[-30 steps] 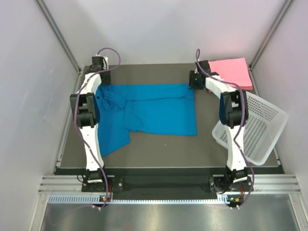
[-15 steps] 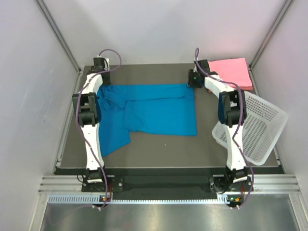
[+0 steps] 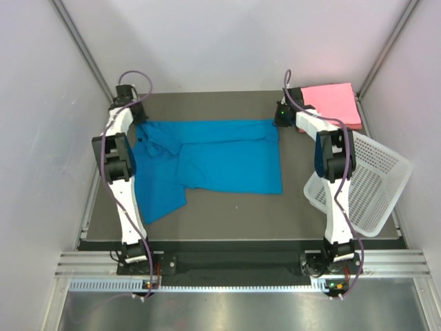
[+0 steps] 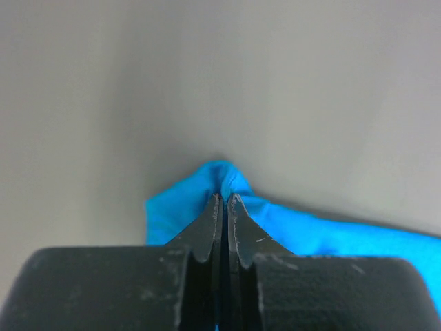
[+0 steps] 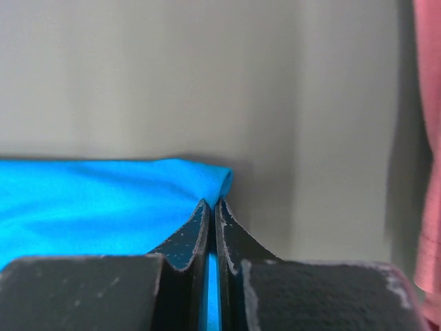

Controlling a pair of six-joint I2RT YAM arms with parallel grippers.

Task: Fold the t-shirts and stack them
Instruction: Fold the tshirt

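Dark grey matting covers the table (image 3: 227, 214), which is boxed in by pale walls (image 3: 234, 41). The blue t-shirt (image 3: 227, 162) lies spread across the middle of it. Its far edge runs from one gripper to the other, and a rumpled flap trails toward the near left. The left gripper (image 4: 224, 201) is clamped on the shirt's far left corner, jaws pressed together with a small peak of blue cloth bunched at their tips. The right gripper (image 5: 211, 205) pinches the far right corner in the same way, with a thin strip of blue showing between its closed jaws. Just beyond it, in the table's far right corner, the pink t-shirts (image 3: 334, 103) sit folded in a flat stack. A white perforated basket (image 3: 375, 183) lies tilted at the table's right edge, beside the right arm (image 3: 334, 165).
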